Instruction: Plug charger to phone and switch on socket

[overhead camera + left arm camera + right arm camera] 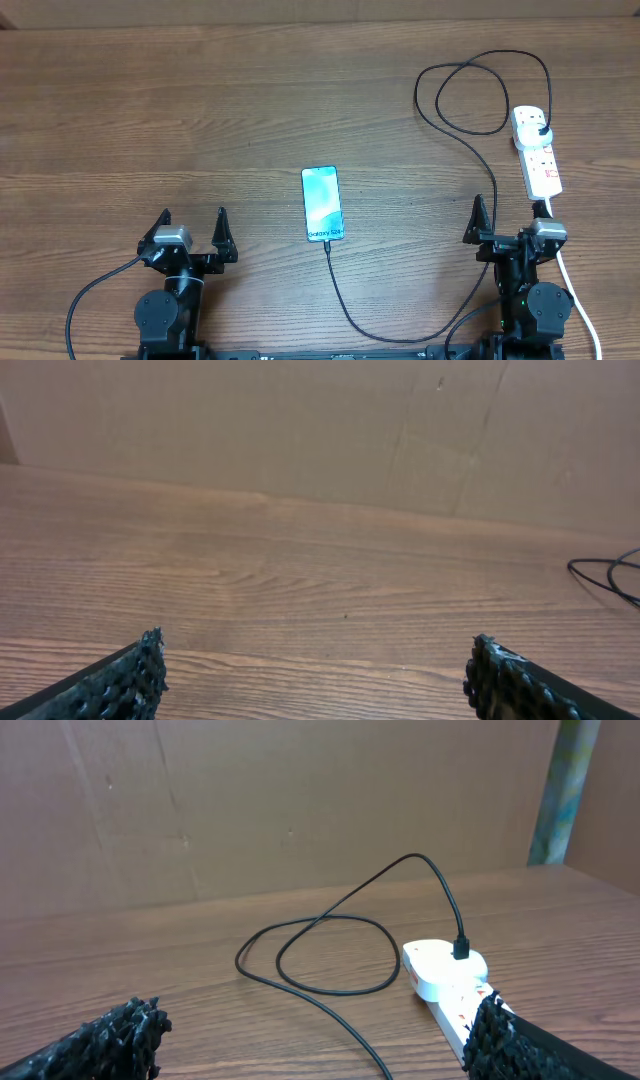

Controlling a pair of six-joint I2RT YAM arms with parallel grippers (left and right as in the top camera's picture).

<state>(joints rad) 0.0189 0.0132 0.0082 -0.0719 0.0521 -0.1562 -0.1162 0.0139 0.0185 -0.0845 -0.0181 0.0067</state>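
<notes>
The phone (322,203) lies flat mid-table, its light screen up. The charger (495,185), a thin black cable, meets the phone's near edge, sweeps right, loops (330,991), and ends in a black plug (461,948) in the white socket (537,150) at the far right. Whether its tip sits inside the phone I cannot tell. My left gripper (192,215) stands open over bare wood, left of the phone, as the left wrist view (315,660) also shows. My right gripper (510,205) is open and empty (320,1020), its right finger over the socket's (450,975) near end.
A thick white cord (580,300) runs from the socket's near end past the right arm base toward the table's front edge. A cardboard-brown wall (300,420) stands behind the table. A bit of the black cable (600,565) shows at the right edge of the left wrist view.
</notes>
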